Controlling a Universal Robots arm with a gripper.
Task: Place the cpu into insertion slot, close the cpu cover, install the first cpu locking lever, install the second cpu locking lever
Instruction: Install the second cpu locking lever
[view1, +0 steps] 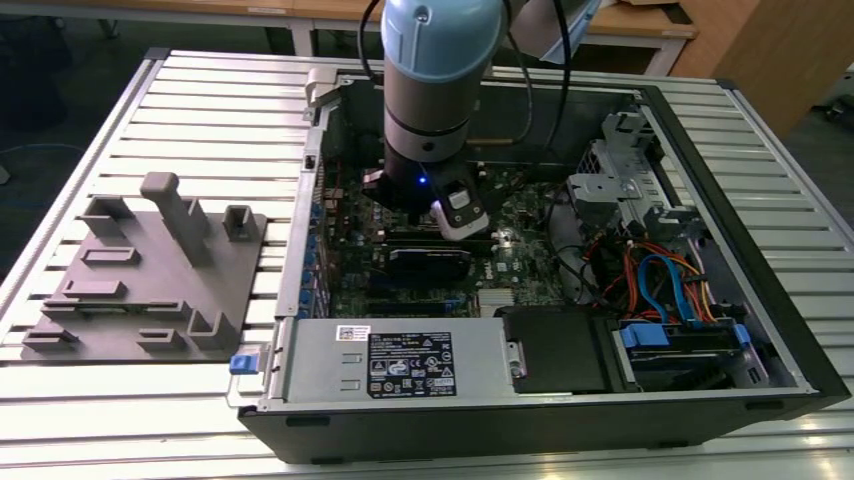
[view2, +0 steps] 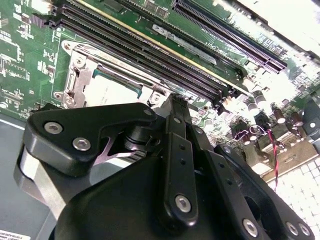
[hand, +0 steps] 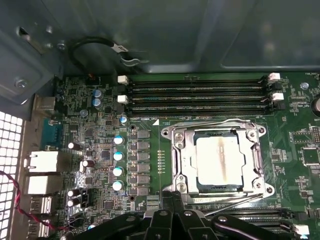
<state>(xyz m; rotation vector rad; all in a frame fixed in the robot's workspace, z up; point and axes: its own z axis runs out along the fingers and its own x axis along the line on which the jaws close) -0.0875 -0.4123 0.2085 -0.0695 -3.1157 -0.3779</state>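
Observation:
In the first wrist view the cpu (hand: 220, 161), a pale silver square, lies seated in the insertion slot (hand: 171, 133) on the green motherboard. The silvery cpu cover (hand: 182, 161) lies flat around it, its window framing the chip. One thin wire lever (hand: 215, 122) runs along the socket's memory-slot side. Another wire lever (hand: 235, 199) runs along the side nearest the gripper. My black gripper (hand: 170, 198) is shut, its tip just beside that nearer edge of the socket. In the second wrist view the gripper (view2: 175, 102) tip sits at the socket's edge, close to the cpu (view2: 112, 92).
Long black memory slots (hand: 195, 92) lie just beyond the socket. A row of capacitors (hand: 118, 155) stands beside it. In the exterior view the arm (view1: 427, 100) reaches into the open computer case (view1: 747, 300). A grey fixture plate (view1: 134, 280) lies at the exterior view's left.

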